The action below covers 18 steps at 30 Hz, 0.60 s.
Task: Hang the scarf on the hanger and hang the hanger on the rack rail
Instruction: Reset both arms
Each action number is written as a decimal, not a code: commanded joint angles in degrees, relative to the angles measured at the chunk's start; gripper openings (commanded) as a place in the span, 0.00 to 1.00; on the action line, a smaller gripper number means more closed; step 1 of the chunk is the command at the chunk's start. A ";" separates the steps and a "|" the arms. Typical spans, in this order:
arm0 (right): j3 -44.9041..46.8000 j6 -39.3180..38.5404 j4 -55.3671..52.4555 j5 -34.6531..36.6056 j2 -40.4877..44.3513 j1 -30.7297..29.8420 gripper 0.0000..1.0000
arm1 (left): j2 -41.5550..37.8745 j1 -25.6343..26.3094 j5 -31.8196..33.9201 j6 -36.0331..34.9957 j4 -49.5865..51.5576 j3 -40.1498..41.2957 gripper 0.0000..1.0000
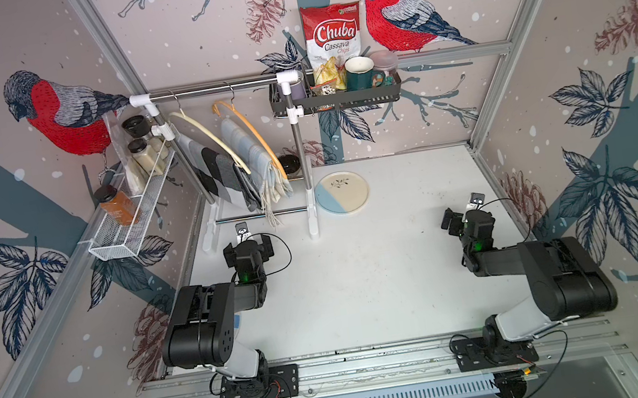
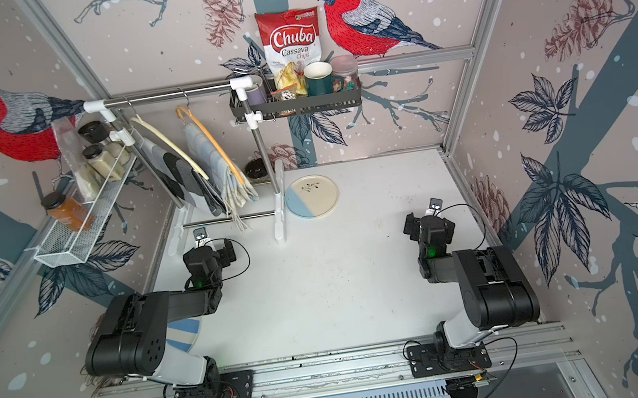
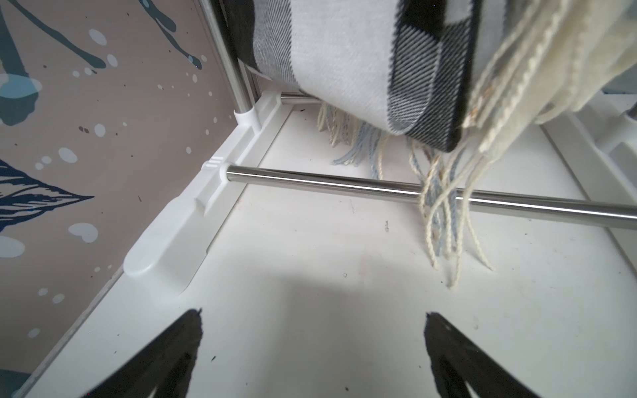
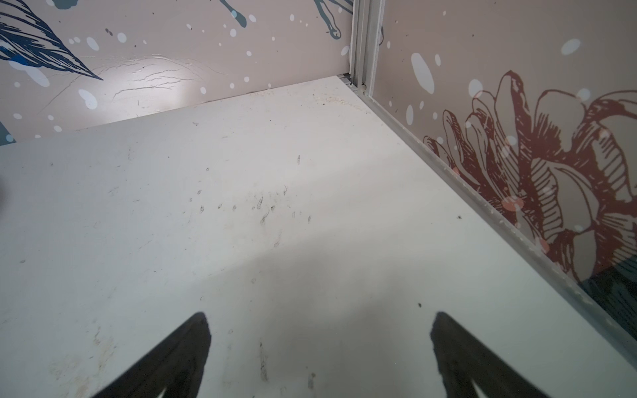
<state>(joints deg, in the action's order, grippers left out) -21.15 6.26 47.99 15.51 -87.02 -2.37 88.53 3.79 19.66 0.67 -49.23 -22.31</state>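
A black, white and grey checked scarf (image 1: 213, 172) hangs over a cream hanger (image 1: 213, 138) on the rack's top rail (image 1: 211, 90). Beside it, a pale blue and cream fringed scarf (image 1: 258, 162) hangs on an orange hanger (image 1: 261, 136). My left gripper (image 1: 247, 246) hovers low over the table in front of the rack, open and empty. In the left wrist view the checked scarf (image 3: 344, 62) and the cream fringe (image 3: 448, 213) hang ahead of the left gripper (image 3: 313, 313), apart from it. My right gripper (image 1: 466, 216) stands open and empty near the right wall, over bare table (image 4: 319, 315).
The rack's lower steel bar (image 3: 344, 184) and white feet (image 1: 313, 226) stand before the left gripper. A blue and cream plate (image 1: 343, 199) lies right of the rack. A wire basket with jars (image 1: 131, 216) and a black shelf (image 1: 337, 99) with chips and mugs hang on the walls.
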 commanded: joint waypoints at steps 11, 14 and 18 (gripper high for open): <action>-0.10 -1.43 1.85 -3.99 0.72 -0.53 1.00 | 0.19 -0.22 -1.92 -0.67 -2.49 0.11 0.99; -0.33 -1.35 1.61 -4.08 0.63 -0.48 1.00 | 0.25 -0.22 -1.82 -0.67 -2.49 0.15 0.99; -0.81 -1.11 1.41 -4.81 -0.15 -0.03 1.00 | 0.17 -0.25 -1.82 -0.67 -2.27 0.13 0.99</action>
<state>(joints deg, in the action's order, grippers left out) -21.50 5.76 48.88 11.49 -87.05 -2.59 88.73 3.79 18.06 0.43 -49.84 -22.20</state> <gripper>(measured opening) 0.998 0.987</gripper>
